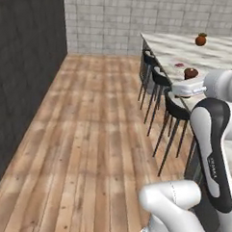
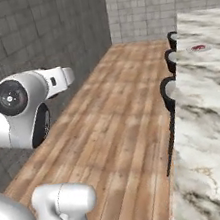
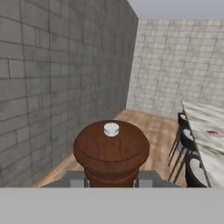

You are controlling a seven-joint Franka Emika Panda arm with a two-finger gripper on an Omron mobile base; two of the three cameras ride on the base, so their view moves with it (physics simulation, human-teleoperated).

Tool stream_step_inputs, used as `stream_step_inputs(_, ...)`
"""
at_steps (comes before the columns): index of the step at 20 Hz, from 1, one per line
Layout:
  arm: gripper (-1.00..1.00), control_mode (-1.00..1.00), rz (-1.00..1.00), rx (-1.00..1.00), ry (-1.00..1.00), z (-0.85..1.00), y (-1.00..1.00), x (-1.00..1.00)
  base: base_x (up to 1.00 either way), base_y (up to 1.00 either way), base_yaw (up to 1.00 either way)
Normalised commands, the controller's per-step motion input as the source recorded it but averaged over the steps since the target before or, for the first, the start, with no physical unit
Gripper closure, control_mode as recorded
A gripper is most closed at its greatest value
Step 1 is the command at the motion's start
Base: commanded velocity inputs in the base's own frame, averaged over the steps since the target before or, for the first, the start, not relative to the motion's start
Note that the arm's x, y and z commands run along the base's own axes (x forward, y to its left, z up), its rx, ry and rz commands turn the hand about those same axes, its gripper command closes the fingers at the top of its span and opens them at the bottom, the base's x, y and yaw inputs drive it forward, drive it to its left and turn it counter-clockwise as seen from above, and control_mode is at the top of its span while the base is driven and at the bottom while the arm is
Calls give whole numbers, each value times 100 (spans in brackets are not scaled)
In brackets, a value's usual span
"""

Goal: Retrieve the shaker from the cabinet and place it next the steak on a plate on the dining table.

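The end effector is clamped on the shaker, whose broad reddish-brown top with its small pale cap looms in the hand view, the dark fingers pressing the narrow body from either side just below the wide head. The left base view shows the same shaker riding at the front of the white hand, above the line of black stools that stand along the near edge of the dining table. So the step in hand looks like the carry: the shaker is out of the cabinet and has yet to reach the marble surface. The plate with the small red steak lies well ahead along that surface, far from the arm, so the base probably needs to close the gap before the arm reaches. Doing this well means keeping the shaker upright and the grip steady, since the hold sits on a turned, tapering body that could slip if tilted. The approach should come from above the marble edge, clear of the stool backs, then lower beside the plate, not onto it, with bare marble under the shaker's foot. The round orange-brown pot further back is no part of this.
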Motion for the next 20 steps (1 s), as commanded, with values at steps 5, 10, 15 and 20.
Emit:
stream_step_inputs(5, 100, 100, 0, 0, 0, 0, 0, 0, 100, 55, -61)
stream_step_inputs(10, 100, 100, 0, 0, 0, 0, 0, 0, 100, 44, -53)
stream_step_inputs(15, 100, 100, 0, 0, 0, 0, 0, 0, 100, 48, -49)
stream_step_inputs(20, 100, 100, 0, 0, 0, 0, 0, 0, 100, 62, -49)
